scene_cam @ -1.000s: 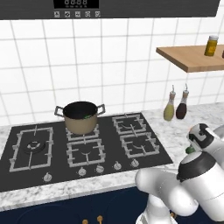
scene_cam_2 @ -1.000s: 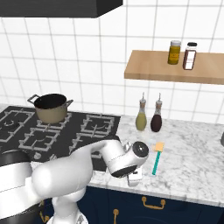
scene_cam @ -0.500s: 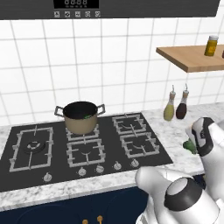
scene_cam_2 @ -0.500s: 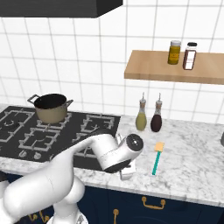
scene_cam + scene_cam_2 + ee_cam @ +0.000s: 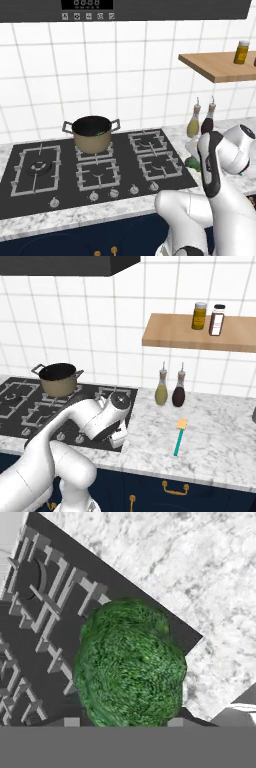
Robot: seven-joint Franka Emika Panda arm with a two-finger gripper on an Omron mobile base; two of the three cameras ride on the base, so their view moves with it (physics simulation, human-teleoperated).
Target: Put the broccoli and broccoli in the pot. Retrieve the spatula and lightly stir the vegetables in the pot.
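Hand view puts the pincer (image 5: pixel 122 724) right above a broccoli floret (image 5: pixel 131 671), with the two finger tips barely rising at either side of its lower edge; the jaws look spread about as wide as the floret, and they hold it; the floret is held in the air over the corner of the black hob (image 5: pixel 45 627), where it meets the marble counter (image 5: pixel 200 577); in the left base view the same floret (image 5: pixel 192 162) shows as a green lump just beside the hob's right edge, partly behind the arm.

Judging by this, the step in hand is carrying the second floret to the pot; the next move calls for a firm hold on it and a carry across the hob to the pot (image 5: pixel 91 134).

That pot stands on the rear burner, and a spot of green inside (image 5: pixel 98 133) suggests one floret already lies there; the spatula (image 5: pixel 179 436) lies untouched on the counter, in front of two bottles (image 5: pixel 170 388).
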